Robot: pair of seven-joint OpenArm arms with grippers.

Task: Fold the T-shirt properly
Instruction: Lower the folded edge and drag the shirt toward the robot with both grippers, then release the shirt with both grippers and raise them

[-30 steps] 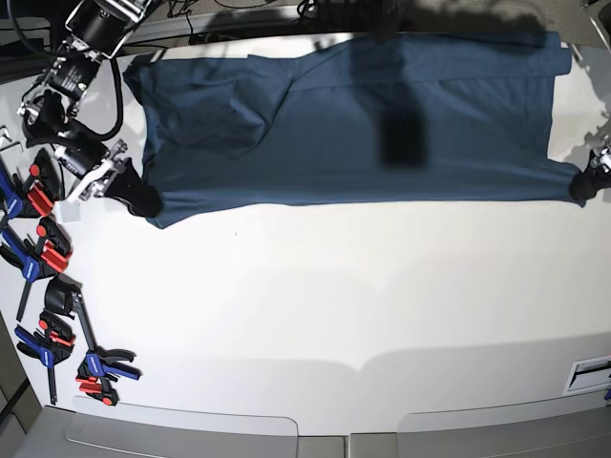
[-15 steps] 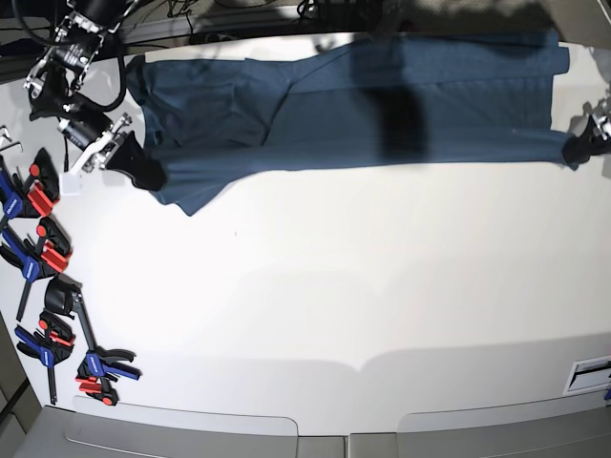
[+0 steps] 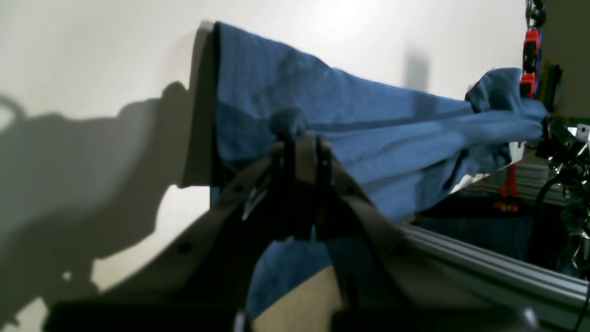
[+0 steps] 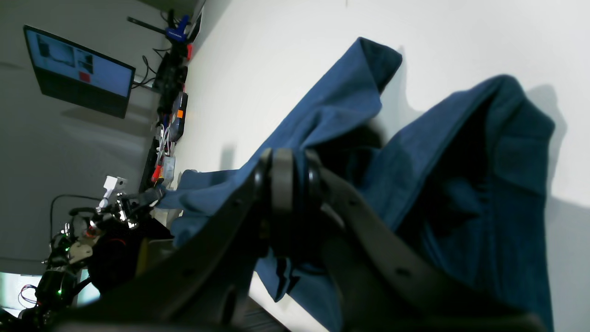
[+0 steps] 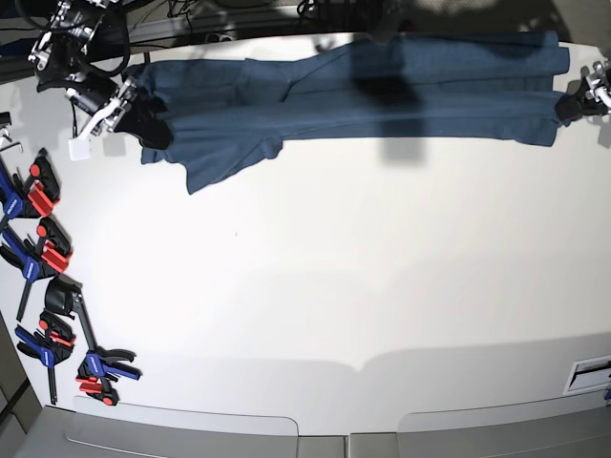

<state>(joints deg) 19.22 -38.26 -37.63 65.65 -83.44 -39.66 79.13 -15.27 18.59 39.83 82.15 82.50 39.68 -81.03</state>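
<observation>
The broad white table surface carries the plain dark teal-blue cotton T-shirt, stretched as a long wrinkled band along its far edge, nearly corner to corner. The right gripper at the far left corner is clamped tight on one end of the cloth, and the left gripper at the far right corner pinches the other end. Small red-blue-black clamps lie along the left edge

White tabletop brightly lit, clamps along one edge; monitor glowing against dim grey wall
</observation>
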